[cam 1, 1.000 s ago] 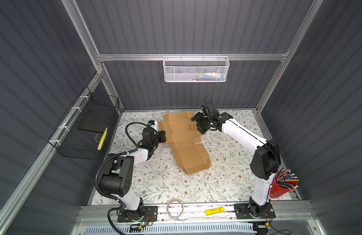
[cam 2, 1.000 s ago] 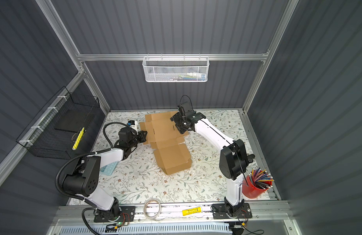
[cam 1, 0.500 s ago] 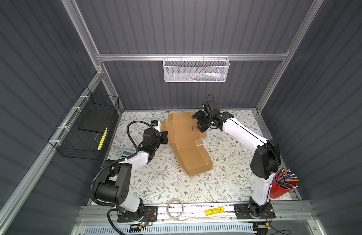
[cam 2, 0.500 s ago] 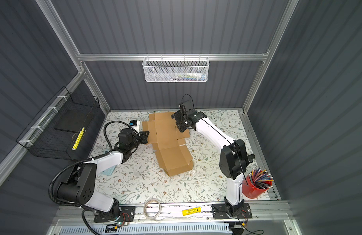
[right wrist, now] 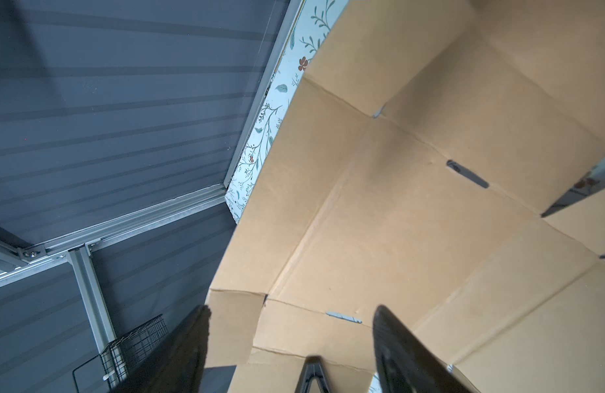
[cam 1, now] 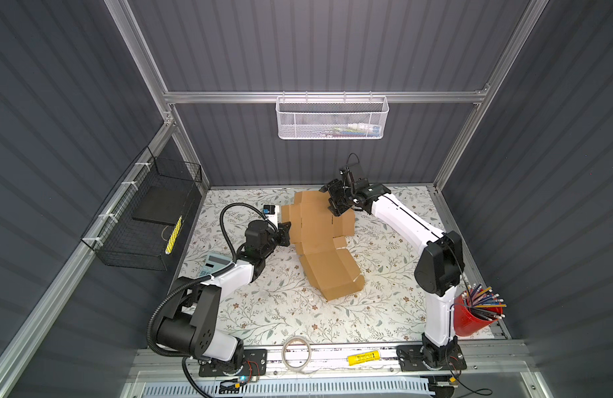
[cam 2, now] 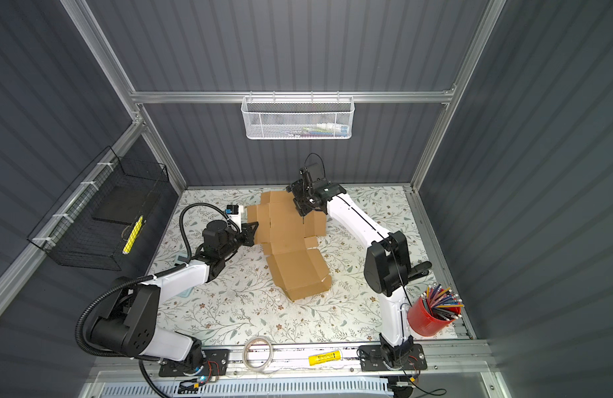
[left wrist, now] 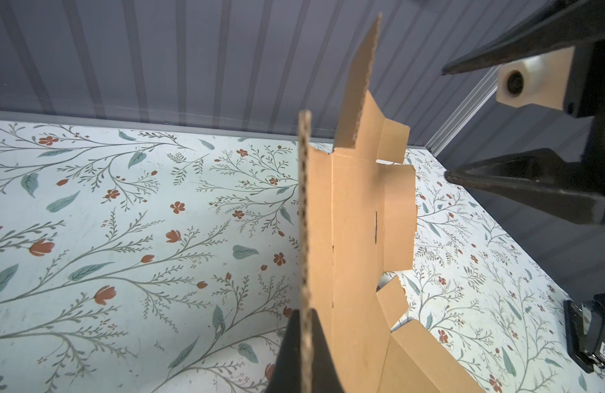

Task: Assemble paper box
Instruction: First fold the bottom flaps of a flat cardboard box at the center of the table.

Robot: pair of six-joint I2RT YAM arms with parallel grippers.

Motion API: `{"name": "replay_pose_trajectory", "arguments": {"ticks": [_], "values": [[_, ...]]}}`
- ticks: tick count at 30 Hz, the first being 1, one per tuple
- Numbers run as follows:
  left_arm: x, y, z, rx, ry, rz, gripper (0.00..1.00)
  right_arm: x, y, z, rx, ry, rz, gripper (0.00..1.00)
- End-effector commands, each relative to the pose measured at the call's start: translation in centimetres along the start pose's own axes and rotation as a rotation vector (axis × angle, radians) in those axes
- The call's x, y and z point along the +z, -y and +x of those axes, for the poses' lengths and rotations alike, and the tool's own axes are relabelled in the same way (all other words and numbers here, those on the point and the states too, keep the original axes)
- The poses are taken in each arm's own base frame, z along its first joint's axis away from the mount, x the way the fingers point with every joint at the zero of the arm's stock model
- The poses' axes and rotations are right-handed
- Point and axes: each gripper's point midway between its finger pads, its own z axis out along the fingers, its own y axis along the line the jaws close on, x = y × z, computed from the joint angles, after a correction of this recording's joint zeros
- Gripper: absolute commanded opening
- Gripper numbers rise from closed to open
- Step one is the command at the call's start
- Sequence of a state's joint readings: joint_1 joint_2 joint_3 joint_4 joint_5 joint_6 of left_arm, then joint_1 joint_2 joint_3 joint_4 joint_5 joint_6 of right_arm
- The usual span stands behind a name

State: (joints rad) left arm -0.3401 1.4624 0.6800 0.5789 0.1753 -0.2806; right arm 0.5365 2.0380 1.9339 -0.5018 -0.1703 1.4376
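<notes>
The paper box, a floppy sheet on the worktop, is pinched by one edge between the shut left jaws while the right jaws gape empty at its opposite side, so I'd say a push there could pull it free or crease it wrongly.

Quick count: one paper box, two arms (left arm, right arm), two baskets (white basket, black basket), one red pencil cup, one tape roll, one calculator, one yellow tube, one stapler.
</notes>
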Motion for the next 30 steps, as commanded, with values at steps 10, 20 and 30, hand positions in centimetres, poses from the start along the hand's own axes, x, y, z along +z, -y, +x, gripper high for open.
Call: {"name": "replay_pose_trajectory", "arguments": {"ticks": [10, 20, 30], "values": [[-2.2, 2.4, -2.2, 0.117, 0.098, 0.052, 0.00, -0.8, -0.9, -1.1, 0.049, 0.017, -0.019, 0.76], [-3.0, 3.0, -2.2, 0.135, 0.105, 0.066, 0.00, -1.0, -1.1, -2.1, 0.067, 0.025, -0.035, 0.76], [-3.7, 3.8, -2.6, 0.158, 0.122, 0.086, 0.00, -0.7, -1.1, -2.1, 0.074, 0.014, -0.038, 0.76]]}}
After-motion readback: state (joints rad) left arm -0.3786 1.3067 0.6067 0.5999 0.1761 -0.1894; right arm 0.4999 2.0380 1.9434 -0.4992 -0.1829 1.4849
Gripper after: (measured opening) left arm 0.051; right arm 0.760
